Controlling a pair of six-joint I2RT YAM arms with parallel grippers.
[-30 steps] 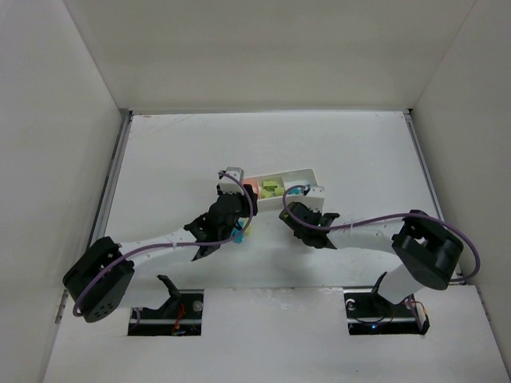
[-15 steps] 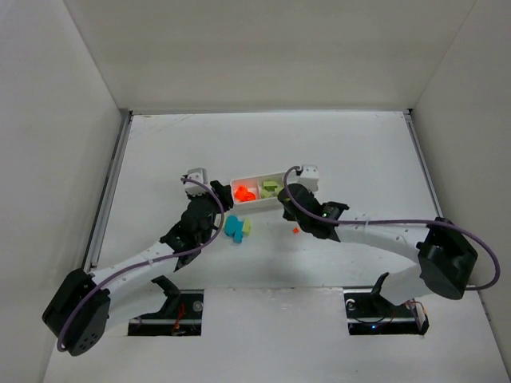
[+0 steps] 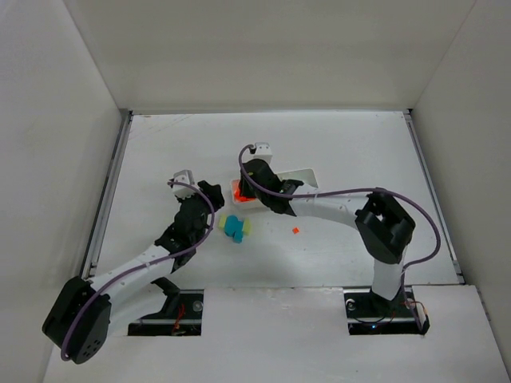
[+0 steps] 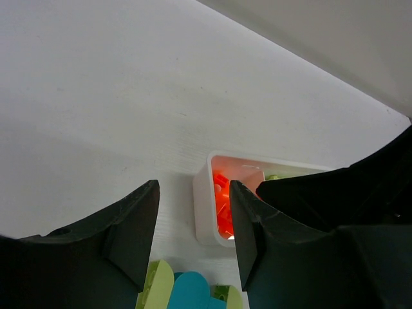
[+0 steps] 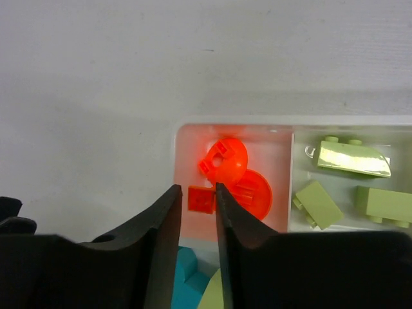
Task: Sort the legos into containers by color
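Note:
The white tray (image 3: pixel 302 175) lies mid-table. Its left compartment (image 5: pixel 232 123) holds orange-red legos (image 5: pixel 226 161); the compartment to its right holds pale green bricks (image 5: pixel 354 158). My right gripper (image 3: pixel 242 190) hangs over the orange compartment. Its jaws (image 5: pixel 198 190) are narrowly open, and a small orange square brick (image 5: pixel 201 199) sits between the tips with a sliver of gap on the left side. My left gripper (image 3: pixel 211 192) stands open and empty just left of the tray end (image 4: pixel 203 215). A cyan brick (image 3: pixel 233 227) and green bricks (image 4: pixel 157 287) lie on the table below it.
One tiny orange piece (image 3: pixel 295 230) lies loose on the table in front of the tray. The right arm stretches across the tray and hides most of it from above. White walls close in the table on three sides.
The right arm swung left along the tray to the orange compartment and its jaws parted slightly. The left arm drew back a little to the left.

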